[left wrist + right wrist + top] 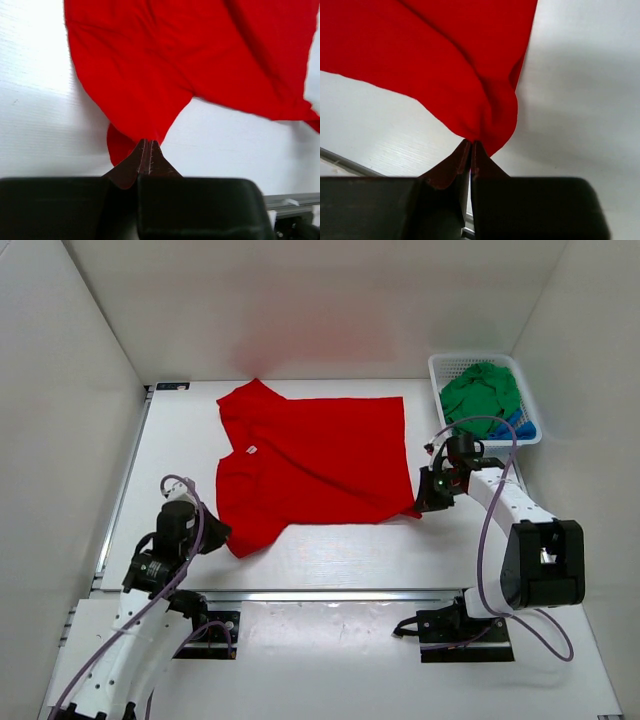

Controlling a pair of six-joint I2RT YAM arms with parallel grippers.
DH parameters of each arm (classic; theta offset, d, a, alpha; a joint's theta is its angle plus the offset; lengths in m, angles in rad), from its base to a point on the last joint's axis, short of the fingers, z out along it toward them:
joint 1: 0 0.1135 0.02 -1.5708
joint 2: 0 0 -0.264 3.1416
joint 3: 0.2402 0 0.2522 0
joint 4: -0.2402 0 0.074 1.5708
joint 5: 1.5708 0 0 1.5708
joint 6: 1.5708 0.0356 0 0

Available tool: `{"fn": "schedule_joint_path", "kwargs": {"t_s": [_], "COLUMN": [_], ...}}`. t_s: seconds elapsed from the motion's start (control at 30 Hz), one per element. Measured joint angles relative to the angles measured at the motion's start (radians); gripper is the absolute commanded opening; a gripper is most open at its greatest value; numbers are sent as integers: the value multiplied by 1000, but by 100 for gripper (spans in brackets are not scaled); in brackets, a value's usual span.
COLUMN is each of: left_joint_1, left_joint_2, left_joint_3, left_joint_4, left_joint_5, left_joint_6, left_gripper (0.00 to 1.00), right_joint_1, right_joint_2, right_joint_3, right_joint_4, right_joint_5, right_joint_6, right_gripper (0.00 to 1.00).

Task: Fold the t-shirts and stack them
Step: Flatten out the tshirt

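Note:
The red t-shirt (310, 460) lies spread on the white table, its small white neck label (249, 450) at the left. My left gripper (222, 537) is shut on the shirt's near left sleeve; in the left wrist view (148, 141) the cloth (165, 70) runs away from its tips. My right gripper (420, 508) is shut on the shirt's near right corner, seen in the right wrist view (471, 141) with the cloth (445, 55) bunched at the tips. The green t-shirt (482, 392) lies in the basket over the blue one (520, 426).
A white lattice basket (440, 370) stands at the back right corner of the table. White walls enclose the table on three sides. A metal rail (330, 594) runs along the near edge by the arm bases.

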Motion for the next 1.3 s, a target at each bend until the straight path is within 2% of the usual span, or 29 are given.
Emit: {"fn": "schedule_joint_path", "kwargs": {"t_s": [0.3, 0.43, 0.6, 0.8, 0.97, 1.1, 1.23, 1.3], "left_joint_1": [-18, 2, 31, 64, 60, 60, 45, 23], "left_joint_2": [-133, -192, -210, -235, -233, -233, -199, -105], "left_joint_3": [122, 177, 241, 460, 593, 546, 372, 280], "left_joint_4": [-130, -177, -261, -292, -270, -247, -161, -81], "left_joint_5": [-43, -56, -74, -168, -222, -224, -222, -229], "left_joint_6": [-78, -97, -108, -78, -55, -54, -76, -82], "left_gripper": [0, 0, 0, 0, 0, 0, 0, 0], "right_joint_1": [69, 55, 68, 48, 17, 38, 92, 108], "right_joint_2": [-57, -87, -193, -372, -432, -440, -376, -286], "right_joint_3": [-71, -99, -89, -24, 32, 43, 46, 68], "right_joint_4": [-89, -124, -166, -190, -205, -220, -204, -182], "right_joint_5": [30, 31, 44, 42, 38, 27, 22, 19], "right_joint_6": [16, 15, 16, 17, 19, 25, 31, 31], "right_gripper": [0, 1, 0, 0, 0, 0, 1, 0]}}
